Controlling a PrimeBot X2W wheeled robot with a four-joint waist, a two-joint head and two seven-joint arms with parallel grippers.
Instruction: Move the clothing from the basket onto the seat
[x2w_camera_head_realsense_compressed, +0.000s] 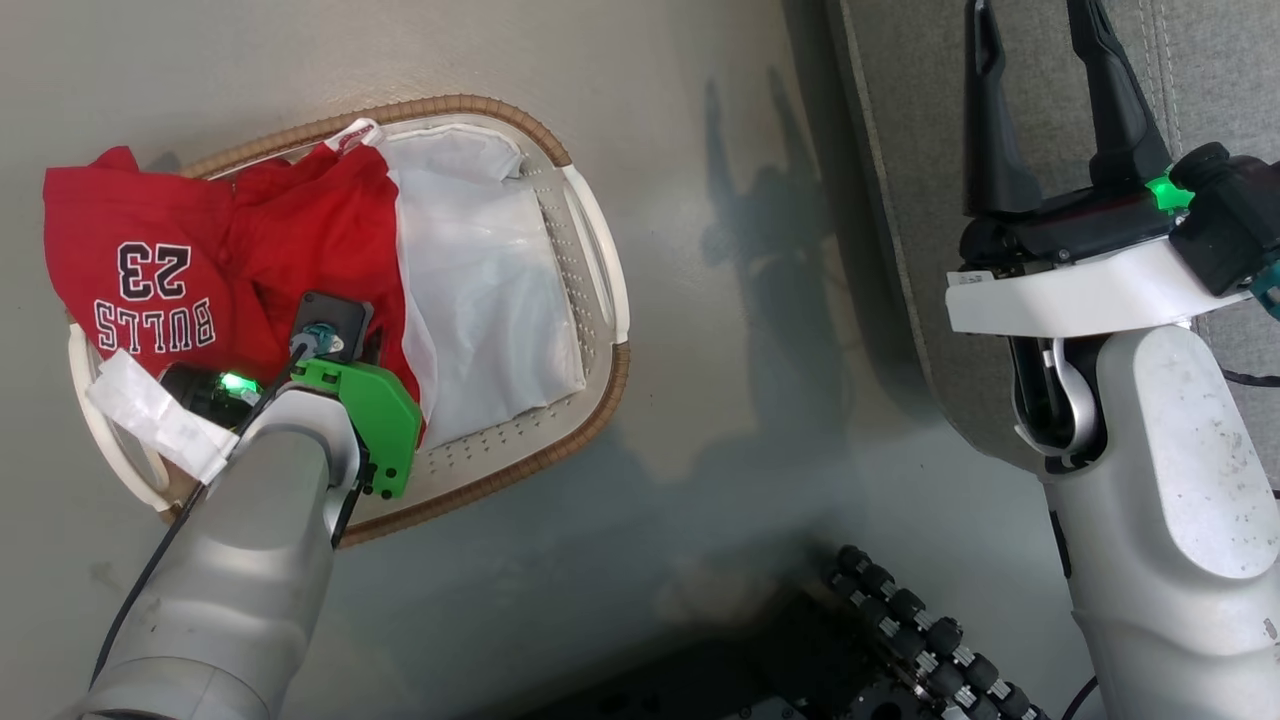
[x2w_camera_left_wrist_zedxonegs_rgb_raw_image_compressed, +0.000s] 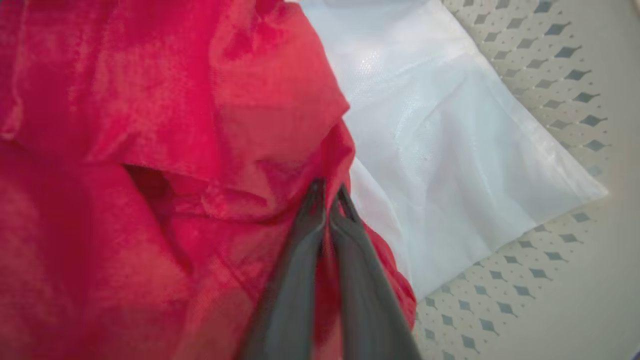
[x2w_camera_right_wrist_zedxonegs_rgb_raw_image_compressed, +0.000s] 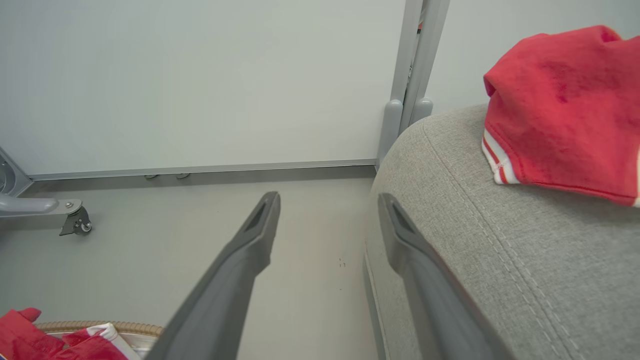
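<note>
A pale grey floor (x2w_camera_head_realsense_compressed: 720, 150) runs under everything. The big grey seat (x2w_camera_head_realsense_compressed: 920, 150) takes up the upper right of the head view, well apart from the basket, and its stitched seam is plain in the right wrist view. The oval white basket (x2w_camera_head_realsense_compressed: 480, 103) with the brown woven rim stands on the floor at the left of the head view. A white liner (x2w_camera_head_realsense_compressed: 490, 280) lies spread over the right half of its inside. The red clothes (x2w_camera_head_realsense_compressed: 300, 230) are heaped in the left half, and the jersey (x2w_camera_head_realsense_compressed: 150, 270) printed "BULLS 23" drapes over the basket's left rim. One red garment (x2w_camera_right_wrist_zedxonegs_rgb_raw_image_compressed: 565, 110) with white stripes at its hem lies on top of the seat, near its rounded edge. The right gripper (x2w_camera_head_realsense_compressed: 1035, 30) hangs over the edge of the seat, fingers spread wide with nothing between them. The left gripper (x2w_camera_left_wrist_zedxonegs_rgb_raw_image_compressed: 330, 192) reaches down into the basket just beside the liner; its fingers are drawn almost together, pinching a fold of the red clothes at their tips
</note>
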